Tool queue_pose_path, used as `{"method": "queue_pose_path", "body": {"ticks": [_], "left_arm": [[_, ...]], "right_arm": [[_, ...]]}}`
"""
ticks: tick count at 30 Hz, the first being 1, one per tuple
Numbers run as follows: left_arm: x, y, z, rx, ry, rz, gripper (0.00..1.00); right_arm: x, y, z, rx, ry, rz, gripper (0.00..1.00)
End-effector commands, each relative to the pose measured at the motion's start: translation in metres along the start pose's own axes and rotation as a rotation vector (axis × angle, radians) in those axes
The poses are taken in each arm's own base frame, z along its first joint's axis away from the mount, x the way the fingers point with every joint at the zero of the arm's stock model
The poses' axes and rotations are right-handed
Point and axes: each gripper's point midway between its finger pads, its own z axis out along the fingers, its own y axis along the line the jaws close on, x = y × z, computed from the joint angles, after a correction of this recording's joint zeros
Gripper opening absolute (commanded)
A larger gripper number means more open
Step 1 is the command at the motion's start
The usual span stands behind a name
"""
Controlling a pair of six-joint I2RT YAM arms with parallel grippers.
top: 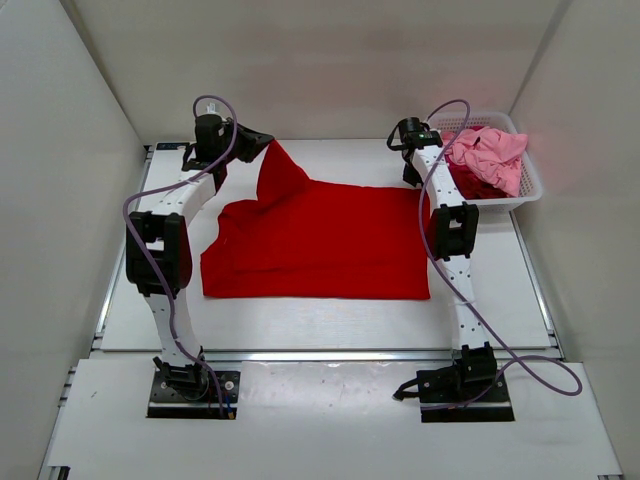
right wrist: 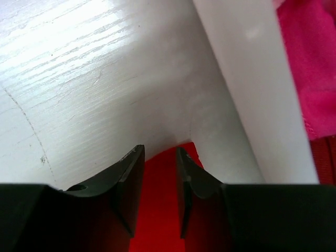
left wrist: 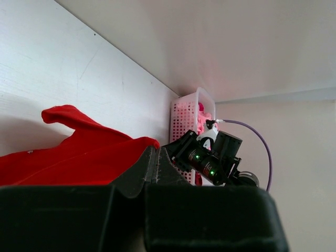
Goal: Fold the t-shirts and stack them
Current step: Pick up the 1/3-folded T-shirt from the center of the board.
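Pinching the far left corner of a bright red t-shirt, the left gripper holds that corner up in a peak above the white table. Its jaws are pressed fully together on the cloth. The rest of the shirt lies spread across the middle of the table, its near edge running roughly straight from left to right.

At the shirt's far right corner, the right gripper points down at the table just beside a white lattice basket. In the right wrist view its jaws stand partly apart, with the red cloth showing in the gap between the fingertips. Whether the fingers press on the fabric cannot be told.

The basket sits at the far right of the table. A light pink t-shirt is heaped on top inside it, with darker red cloth showing underneath at its near left side. From the left wrist view, the raised red fabric rises behind the closed jaws, with the basket and the right arm beyond.
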Motion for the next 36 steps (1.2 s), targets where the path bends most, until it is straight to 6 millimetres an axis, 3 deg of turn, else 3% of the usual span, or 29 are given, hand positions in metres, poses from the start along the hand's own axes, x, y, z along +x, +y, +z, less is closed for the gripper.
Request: {"method": "queue_pose_path", "body": {"ticks": [1, 3, 11, 20, 28, 36], "left_arm": [[-0.012, -0.018, -0.01, 0.052, -0.02, 0.033, 0.0], [-0.012, -0.02, -0.011, 0.061, -0.017, 0.027, 0.0], [-0.008, -0.021, -0.008, 0.063, -0.006, 0.021, 0.0], [-0.01, -0.021, -0.007, 0.068, -0.011, 0.029, 0.0], [-0.014, -0.016, -0.007, 0.062, -0.013, 0.031, 0.0], [-0.013, -0.015, -0.01, 0.069, -0.014, 0.021, 0.0]], "right_arm": [[-0.032, -0.012, -0.035, 0.013, -0.088, 0.054, 0.27], [-0.032, -0.015, -0.042, 0.02, -0.086, 0.049, 0.27], [-0.013, -0.034, -0.027, 0.086, -0.009, 0.051, 0.27], [0.008, -0.025, 0.004, 0.061, 0.056, 0.041, 0.27], [0.004, -0.005, 0.007, 0.008, 0.023, 0.047, 0.16], [-0.001, -0.007, 0.008, 0.0, 0.018, 0.074, 0.0]]}}
